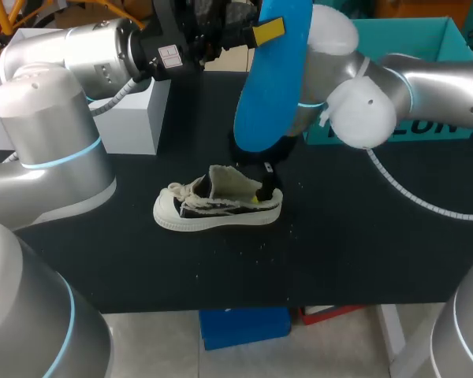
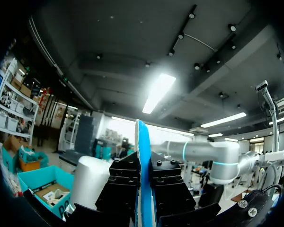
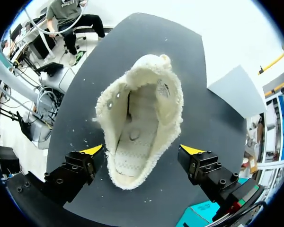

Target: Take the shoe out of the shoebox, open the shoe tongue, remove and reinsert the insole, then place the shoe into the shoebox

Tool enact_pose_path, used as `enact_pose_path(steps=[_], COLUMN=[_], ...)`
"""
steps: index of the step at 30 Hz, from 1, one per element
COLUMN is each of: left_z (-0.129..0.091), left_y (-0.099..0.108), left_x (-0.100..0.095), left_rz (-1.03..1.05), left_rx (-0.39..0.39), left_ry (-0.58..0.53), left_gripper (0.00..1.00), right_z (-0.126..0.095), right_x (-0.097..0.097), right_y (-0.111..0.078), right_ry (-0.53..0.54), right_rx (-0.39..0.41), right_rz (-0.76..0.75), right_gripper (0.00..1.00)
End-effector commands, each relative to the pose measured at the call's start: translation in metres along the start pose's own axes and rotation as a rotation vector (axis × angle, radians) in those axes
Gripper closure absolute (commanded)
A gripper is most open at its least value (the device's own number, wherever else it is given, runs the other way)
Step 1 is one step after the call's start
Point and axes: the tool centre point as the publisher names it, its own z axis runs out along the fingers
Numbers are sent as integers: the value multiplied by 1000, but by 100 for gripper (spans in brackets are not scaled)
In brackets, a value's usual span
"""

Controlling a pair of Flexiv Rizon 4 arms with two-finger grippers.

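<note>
A white low shoe (image 1: 217, 205) with dark side stripes lies on the black table (image 1: 363, 252), its toe toward the left and its tongue pulled open. High above it my left gripper (image 1: 256, 33) is shut on a blue insole (image 1: 272, 75) that hangs down. In the left wrist view the insole (image 2: 143, 156) stands edge-on between the black fingers (image 2: 125, 182). My right gripper (image 1: 260, 177) hovers open just over the shoe's heel. From the right wrist, the open gripper (image 3: 142, 150) straddles the heel end of the shoe (image 3: 142, 118), whose inside shows bare.
The teal shoebox (image 1: 414, 39) stands at the table's back right, behind my right arm. A white box (image 1: 138, 118) sits at the back left. Small white crumbs lie on the table in front of the shoe.
</note>
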Motion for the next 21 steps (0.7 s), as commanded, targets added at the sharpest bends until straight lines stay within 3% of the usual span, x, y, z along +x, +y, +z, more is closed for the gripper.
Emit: enact_pose_path(steps=[1,11,21], left_z=[0,0,0], left_y=[1,1,1], left_x=[0,0,0], left_rz=[1,1,1], left_rx=[-2,-2,-2], left_ry=[1,1,1], left_gripper=[100,100,100], right_z=[-6,-1,8], right_x=[12,14,16], right_y=[-17,-19,-22], right_ry=[-62,-119,-131], right_rx=[-210,-454,-570], right_rz=[70,157,209], right_gripper=[0,0,0])
